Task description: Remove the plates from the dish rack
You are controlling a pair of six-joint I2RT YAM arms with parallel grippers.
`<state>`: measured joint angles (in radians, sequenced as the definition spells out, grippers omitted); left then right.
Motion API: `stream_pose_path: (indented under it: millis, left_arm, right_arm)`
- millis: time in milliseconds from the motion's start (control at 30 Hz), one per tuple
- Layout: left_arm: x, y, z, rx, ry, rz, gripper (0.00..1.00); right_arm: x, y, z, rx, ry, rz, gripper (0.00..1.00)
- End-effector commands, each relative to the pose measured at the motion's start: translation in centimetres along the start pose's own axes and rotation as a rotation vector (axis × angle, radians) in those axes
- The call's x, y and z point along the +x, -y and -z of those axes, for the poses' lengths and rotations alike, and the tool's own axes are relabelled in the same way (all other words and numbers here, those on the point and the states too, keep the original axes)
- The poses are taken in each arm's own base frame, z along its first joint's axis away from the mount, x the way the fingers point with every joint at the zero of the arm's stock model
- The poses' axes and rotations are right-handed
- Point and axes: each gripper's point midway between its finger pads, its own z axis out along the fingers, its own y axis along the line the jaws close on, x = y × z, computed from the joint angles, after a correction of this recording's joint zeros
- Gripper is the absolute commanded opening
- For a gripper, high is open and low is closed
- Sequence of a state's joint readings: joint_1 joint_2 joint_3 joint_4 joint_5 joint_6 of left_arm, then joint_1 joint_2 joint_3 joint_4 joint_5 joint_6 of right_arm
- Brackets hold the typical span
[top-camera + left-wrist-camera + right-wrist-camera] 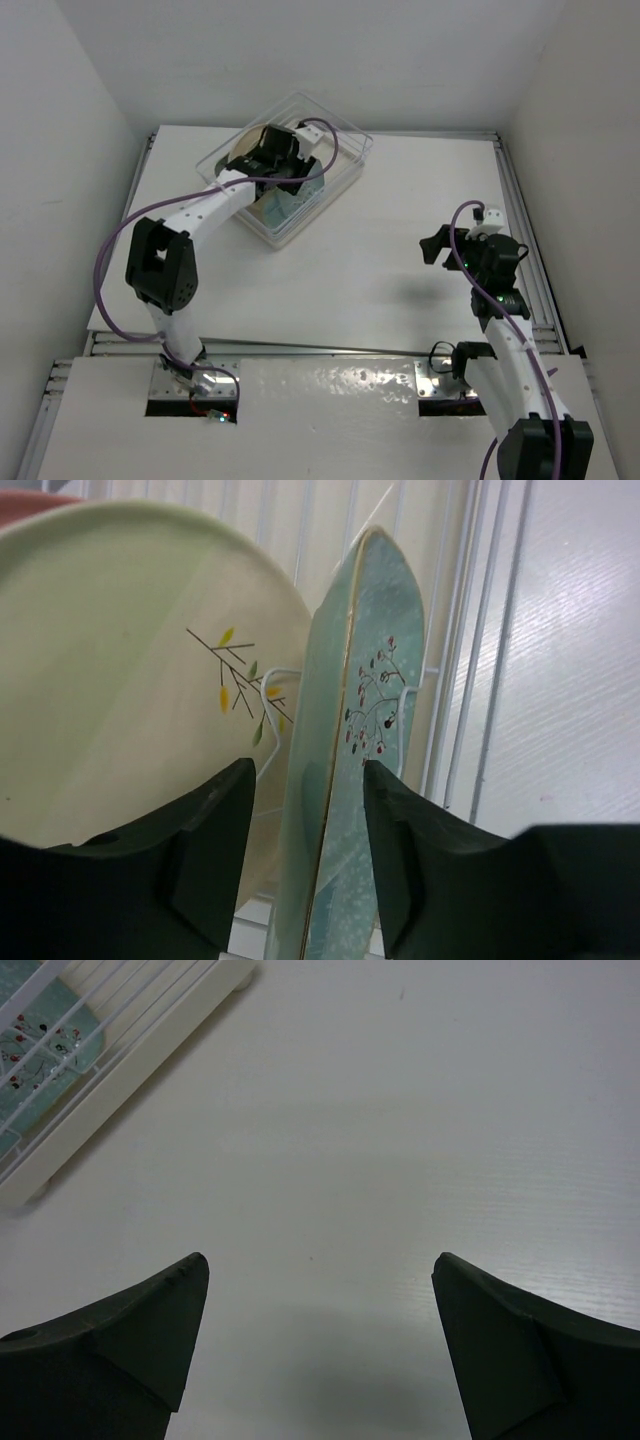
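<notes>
The dish rack [345,135] stands at the back left of the table. My left gripper [288,168] reaches down into it. In the left wrist view my left gripper [308,770] is open and straddles the edge of a pale mint-green plate [365,710] that stands upright. The right finger [400,850] is at the plate's face; the left finger [215,850] stands a little apart from it. A round cream-yellow plate [120,680] with a sprig mark stands just left of it. A pink rim [30,500] shows behind. My right gripper [432,250] is open and empty over the table.
White wire prongs [275,675] hold the plates apart on the rack's ribbed white base [470,630]. In the right wrist view my right gripper [319,1260] faces the white table [400,1110], with the rack's corner [120,1070] and a mint plate [40,1045] at upper left.
</notes>
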<state>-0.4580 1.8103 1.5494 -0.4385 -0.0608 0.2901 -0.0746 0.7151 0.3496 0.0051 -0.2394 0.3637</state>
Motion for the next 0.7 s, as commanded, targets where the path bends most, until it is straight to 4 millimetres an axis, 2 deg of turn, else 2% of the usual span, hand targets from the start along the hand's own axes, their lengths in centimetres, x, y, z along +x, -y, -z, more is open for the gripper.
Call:
stream_pose_path:
  millis: [0,33,100,133,200,233,333,367,500,600,667]
  left_arm:
    - [1.0,-0.9,-0.9,-0.044,-0.019,-0.031,0.46]
    - [1.1,-1.1,-1.0,-0.054,-0.017,-0.038,0.47]
    - [2.0,-1.2,-1.3,-0.063,-0.036,-0.052,0.37]
    - [2.2,-1.1,-1.5,-0.061,-0.038,-0.054,0.31]
    - [2.9,-0.4,-1.6,-0.029,-0.053,-0.049,0.11]
    - [2.9,-0.2,-1.6,-0.016,-0.050,-0.044,0.11]
    - [3.6,0.6,-1.7,0.022,-0.068,-0.030,0.00]
    - [3.4,0.6,-1.6,0.020,-0.063,-0.025,0.00]
    - [0.8,0.2,-0.5,0.019,-0.012,0.004,0.00]
    - [-4.0,-0.9,1.6,0.001,0.086,0.013,0.00]
    - [-5.7,-1.4,2.5,-0.008,0.120,0.010,0.00]
  right_arm:
    - [-0.7,-0.2,-0.1,-0.008,0.013,0.015,0.92]
    - [-0.8,-0.3,-0.1,-0.015,0.013,0.018,0.92]
    - [-0.8,-0.3,-0.1,-0.016,0.011,0.018,0.92]
    - [-0.8,-0.4,-0.1,-0.017,0.010,0.020,0.92]
    - [-0.8,-0.3,-0.1,-0.013,0.011,0.026,0.92]
    - [-0.8,-0.2,-0.1,-0.009,0.010,0.027,0.93]
    - [-0.9,-0.1,0.0,-0.002,0.013,0.032,0.93]
    - [-0.9,-0.1,0.0,-0.002,0.014,0.033,0.93]
    - [-1.1,-0.2,0.1,-0.004,0.023,0.037,0.93]
    - [-1.1,-0.2,0.1,-0.006,0.025,0.034,0.93]
    - [-1.2,-0.3,0.1,-0.007,0.027,0.030,0.92]
